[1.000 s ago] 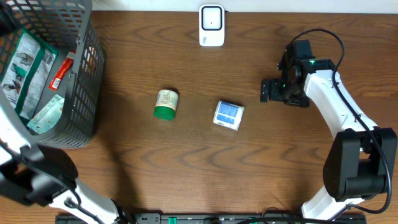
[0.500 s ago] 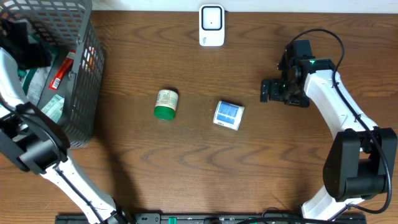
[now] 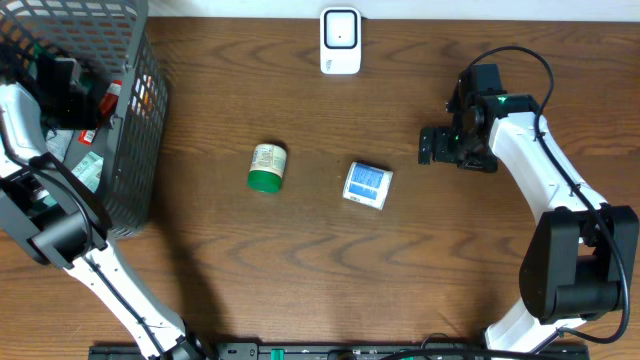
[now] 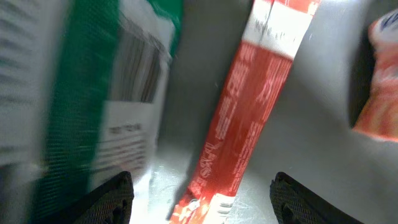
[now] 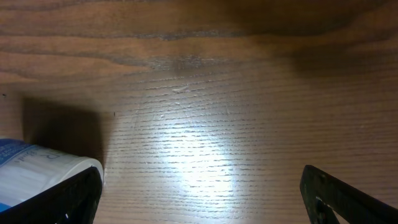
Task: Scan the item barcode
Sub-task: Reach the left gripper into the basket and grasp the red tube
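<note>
— Fingers first: how are the left fingers (image 3: 60,85) standing?

— They are hanging spread apart inside the grey basket (image 3: 140,160) at the left end of the desk (image 3: 300,270), gripping nothing. In the wrist view both dark tips are showing at the bottom corners. The lower end of the red packet (image 4: 242,118) is lying between them, and as far as I can tell neither tip is touching it.

— Which way is that packet running?

— It is a long, narrow stick. Its long axis is slanting steeply across the wrist view, from the top right down to the bottom left, so its lower end is pointing into the gap between the tips. The picture is blurring, so I cannot read the print.

— What is lying around it?

— A green and white packet (image 4: 124,106) is sitting just to its left, showing a barcode (image 4: 140,74) on its face. An orange pack (image 4: 382,81) is peeking in at the right edge.

— And the other arm?

— The right fingers (image 3: 428,146) are hovering wide open over bare wood, holding nothing. A blue and white box (image 3: 368,185) is lying near them, toward the middle of the desk. Beside the box, a bottle (image 3: 267,167) is lying on its side with its green cap pointing toward the near edge. A white scanner (image 3: 340,40) is standing at the far edge, well apart from the basket.
</note>
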Robot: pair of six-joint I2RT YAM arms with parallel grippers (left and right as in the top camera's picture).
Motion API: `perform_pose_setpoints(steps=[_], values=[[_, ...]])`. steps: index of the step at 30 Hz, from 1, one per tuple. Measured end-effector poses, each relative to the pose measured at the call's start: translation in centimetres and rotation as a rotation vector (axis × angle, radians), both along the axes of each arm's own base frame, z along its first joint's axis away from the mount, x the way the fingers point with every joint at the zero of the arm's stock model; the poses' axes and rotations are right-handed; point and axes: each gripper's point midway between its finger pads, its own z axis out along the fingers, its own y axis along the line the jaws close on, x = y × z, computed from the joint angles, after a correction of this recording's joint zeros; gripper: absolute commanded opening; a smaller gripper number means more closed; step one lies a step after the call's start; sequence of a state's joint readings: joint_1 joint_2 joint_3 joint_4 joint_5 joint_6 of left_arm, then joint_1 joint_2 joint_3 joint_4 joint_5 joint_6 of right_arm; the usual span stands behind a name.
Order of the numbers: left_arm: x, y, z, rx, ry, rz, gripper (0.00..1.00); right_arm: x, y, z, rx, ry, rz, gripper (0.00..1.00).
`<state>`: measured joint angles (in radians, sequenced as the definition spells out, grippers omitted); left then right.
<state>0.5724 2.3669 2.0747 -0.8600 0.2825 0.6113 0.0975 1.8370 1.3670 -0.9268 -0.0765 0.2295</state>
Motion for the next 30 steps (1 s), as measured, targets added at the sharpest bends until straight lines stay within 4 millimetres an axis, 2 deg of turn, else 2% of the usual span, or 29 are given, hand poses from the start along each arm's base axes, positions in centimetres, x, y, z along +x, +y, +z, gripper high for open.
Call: perform_pose_setpoints(steps=[5, 8, 13, 17, 18, 26, 28, 30], values=[[-0.9, -0.7, -2.5, -0.037, 0.054, -0.011, 0.72, 0.0, 0.0, 0.0, 0.000, 0.000, 0.000, 0.99], [-0.8, -0.7, -2.5, -0.036, 0.052, -0.018, 0.71, 0.0, 0.0, 0.0, 0.000, 0.000, 0.000, 0.99], [-0.9, -0.7, -2.6, -0.038, 0.054, -0.016, 0.43, 0.0, 0.0, 0.0, 0.000, 0.000, 0.000, 0.99], [-1.0, -0.8, -2.6, -0.040, 0.058, -0.019, 0.12, 0.0, 0.0, 0.0, 0.000, 0.000, 0.000, 0.99], [-1.0, -0.8, -2.6, -0.043, 0.059, -0.014, 0.08, 0.0, 0.0, 0.0, 0.000, 0.000, 0.000, 0.99], [-1.0, -0.9, -2.1, -0.041, 0.052, -0.019, 0.07, 0.0, 0.0, 0.0, 0.000, 0.000, 0.000, 0.99], [-1.0, -0.9, -1.6, -0.036, 0.046, -0.019, 0.07, 0.0, 0.0, 0.0, 0.000, 0.000, 0.000, 0.99], [-1.1, -0.9, 0.0, -0.023, 0.026, -0.019, 0.07, 0.0, 0.0, 0.0, 0.000, 0.000, 0.000, 0.99]])
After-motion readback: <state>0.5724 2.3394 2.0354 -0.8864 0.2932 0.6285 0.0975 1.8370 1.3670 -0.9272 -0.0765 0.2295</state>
